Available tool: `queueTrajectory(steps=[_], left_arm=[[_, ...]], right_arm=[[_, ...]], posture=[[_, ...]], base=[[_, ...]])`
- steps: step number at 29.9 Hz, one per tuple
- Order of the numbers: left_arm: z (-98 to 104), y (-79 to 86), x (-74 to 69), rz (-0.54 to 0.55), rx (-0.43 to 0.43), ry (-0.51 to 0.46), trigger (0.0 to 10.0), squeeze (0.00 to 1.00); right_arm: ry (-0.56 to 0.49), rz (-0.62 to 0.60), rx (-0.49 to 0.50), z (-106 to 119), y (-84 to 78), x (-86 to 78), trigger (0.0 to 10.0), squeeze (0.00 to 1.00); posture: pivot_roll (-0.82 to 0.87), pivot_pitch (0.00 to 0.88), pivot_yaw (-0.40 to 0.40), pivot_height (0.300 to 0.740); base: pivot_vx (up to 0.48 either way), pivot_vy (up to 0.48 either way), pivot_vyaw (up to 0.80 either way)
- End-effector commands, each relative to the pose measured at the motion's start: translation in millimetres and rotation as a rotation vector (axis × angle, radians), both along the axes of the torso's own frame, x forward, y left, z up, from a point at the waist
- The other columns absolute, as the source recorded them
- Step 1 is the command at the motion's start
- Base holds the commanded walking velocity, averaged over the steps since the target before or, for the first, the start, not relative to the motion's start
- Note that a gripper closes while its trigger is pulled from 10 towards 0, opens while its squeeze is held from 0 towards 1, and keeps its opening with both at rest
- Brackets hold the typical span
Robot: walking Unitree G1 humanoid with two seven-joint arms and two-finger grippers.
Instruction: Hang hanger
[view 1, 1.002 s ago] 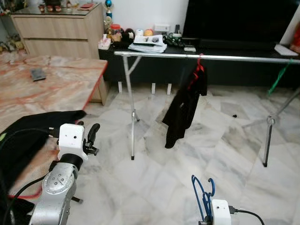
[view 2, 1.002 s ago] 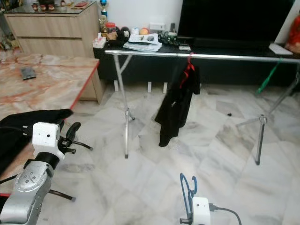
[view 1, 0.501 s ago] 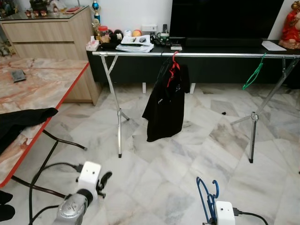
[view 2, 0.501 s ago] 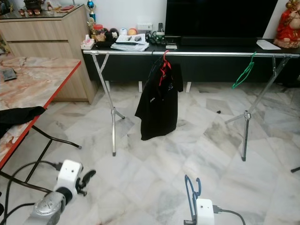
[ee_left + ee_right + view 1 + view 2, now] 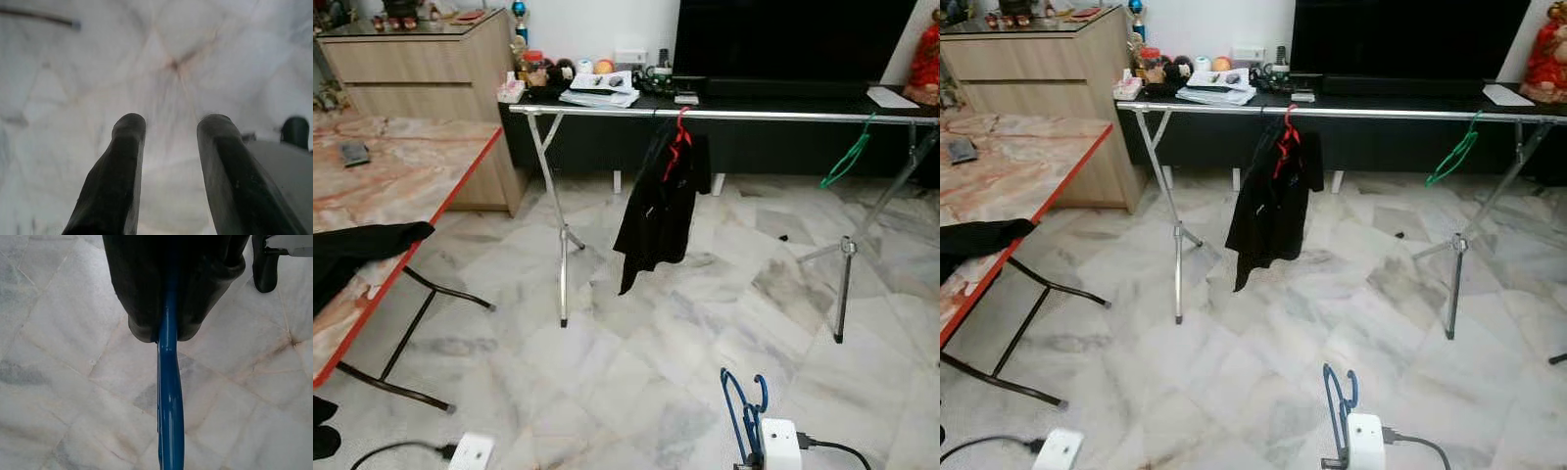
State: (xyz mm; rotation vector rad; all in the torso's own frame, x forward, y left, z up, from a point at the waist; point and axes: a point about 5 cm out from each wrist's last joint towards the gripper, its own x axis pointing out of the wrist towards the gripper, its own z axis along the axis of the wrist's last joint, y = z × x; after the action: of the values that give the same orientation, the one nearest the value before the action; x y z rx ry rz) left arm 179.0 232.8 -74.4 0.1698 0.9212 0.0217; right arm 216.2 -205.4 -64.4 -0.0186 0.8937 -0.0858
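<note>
Head views: the right gripper (image 5: 751, 452) carries the blue hanger (image 5: 742, 411) low, its hook rising above the fingers; the rail (image 5: 783, 117) stands well ahead, so this looks like the carry step, with an approach and lift due next.
Right wrist: fingers (image 5: 142, 289) clench the hanger's bar.
Left wrist: left gripper (image 5: 168, 147) parted, empty above marble floor (image 5: 73, 73)

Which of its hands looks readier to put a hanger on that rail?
The right hand: it is shut on the blue hanger, pointing mostly down. The left hand is open, holds nothing and points at the floor.
</note>
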Motion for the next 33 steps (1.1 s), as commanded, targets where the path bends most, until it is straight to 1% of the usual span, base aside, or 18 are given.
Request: queueTrajectory(steps=[1, 4, 8, 9, 12, 13, 17, 20, 25, 33], left_arm=[[-4, 2.5, -8.5, 0.025, 0.006, 0.024, 10.0, 0.0], [-3, 1.1, -6.0, 0.056, -0.01, -0.001, 10.0, 0.0], [-4, -2.5, -4.7, 0.044, -0.017, -0.004, 10.0, 0.0], [-4, -4.2, -4.1, 0.059, -0.034, -0.014, 10.0, 0.0], [-5, -5.2, -6.5, 0.086, -0.048, -0.001, 10.0, 0.0], [-6, -6.1, -8.2, 0.103, -0.065, -0.001, 10.0, 0.0], [-8, -7.5, -11.6, 0.115, -0.074, -0.001, 10.0, 0.0], [-11, -9.6, -16.1, 0.116, -0.074, 0.018, 10.0, 0.0], [-11, -9.6, -15.5, 0.134, -0.077, 0.011, 10.0, 0.0], [-11, -11.8, -15.7, 0.119, -0.076, 0.019, 10.0, 0.0]], right_arm=[[-0.008, -0.009, 0.005, 1, 1.0, 1.1, 10.0, 0.0], [-0.007, -0.009, 0.005, 0, 0.9, 0.7, 10.0, 0.0], [-0.004, -0.002, 0.002, 0, 0.1, 0.6, 10.0, 0.0], [-0.004, 0.002, 0.0, 0, -0.4, 0.5, 10.0, 0.0], [-0.003, 0.007, -0.002, 0, -1.1, 0.1, 10.0, 0.0], [-0.002, 0.008, -0.004, 0, -1.4, -0.4, 10.0, 0.0], [-0.002, 0.006, -0.006, 0, -1.8, -1.7, 10.0, 0.0], [0.001, 0.003, -0.01, -1, -2.1, -2.8, 10.0, 0.0], [0.004, 0.011, -0.01, -1, -2.1, -3.4, 10.0, 0.0], [-0.017, 0.014, 0.001, -1, 0.0, -2.1, 10.0, 0.0]], posture=[[0.06, 0.038, -0.003, 0.74], [0.06, 0.032, -0.004, 0.74], [0.06, 0.029, -0.01, 0.74], [0.06, 0.027, -0.012, 0.74], [0.05, 0.023, -0.01, 0.74], [0.04, 0.017, -0.003, 0.74], [0.02, 0.005, 0.001, 0.74], [0.02, 0.0, 0.0, 0.74], [0.03, 0.0, -0.008, 0.74], [0.03, 0.0, -0.001, 0.74]], base=[[0.0, 0.0, 0.0], [0.0, 0.0, 0.0], [0.0, 0.0, 0.0], [0.0, 0.0, 0.0], [0.0, 0.0, 0.0], [0.0, 0.0, 0.0], [0.0, 0.0, 0.0], [0.328, 0.0, 0.0], [0.331, 0.0, 0.0], [0.33, 0.0, 0.0]])
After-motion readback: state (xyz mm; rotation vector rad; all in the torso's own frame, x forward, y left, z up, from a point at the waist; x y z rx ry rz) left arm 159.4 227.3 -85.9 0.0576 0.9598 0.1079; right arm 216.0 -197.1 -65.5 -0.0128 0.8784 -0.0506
